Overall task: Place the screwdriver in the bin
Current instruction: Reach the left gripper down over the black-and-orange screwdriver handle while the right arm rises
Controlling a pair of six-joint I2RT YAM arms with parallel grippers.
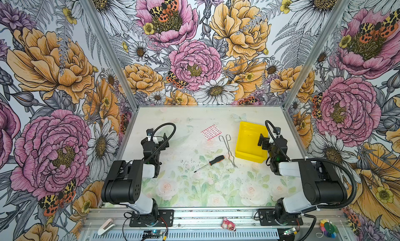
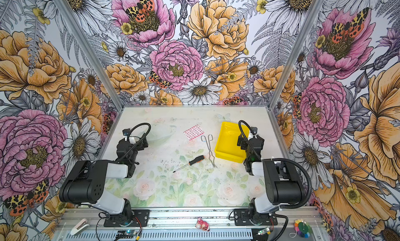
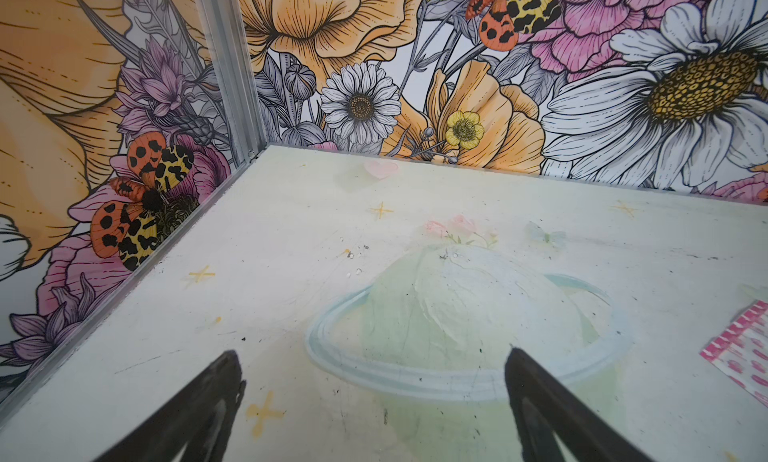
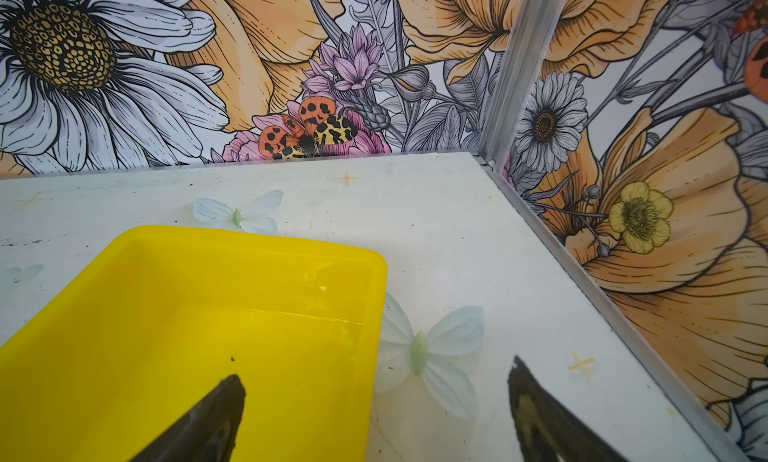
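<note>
The screwdriver, with a black and orange handle and a thin silver shaft, lies flat mid-table in both top views, its tip toward the front left. Nothing touches it. The yellow bin sits at the right with nothing in it. My right gripper hangs open over the bin's right wall, one finger above the bin floor and one above the table. My left gripper is open over bare table at the left, far from the screwdriver.
Thin silver wire tongs lie between the screwdriver and the bin. A pink patterned sachet lies behind them. Flowered walls close the left, back and right sides. Small oddments sit on the front rail.
</note>
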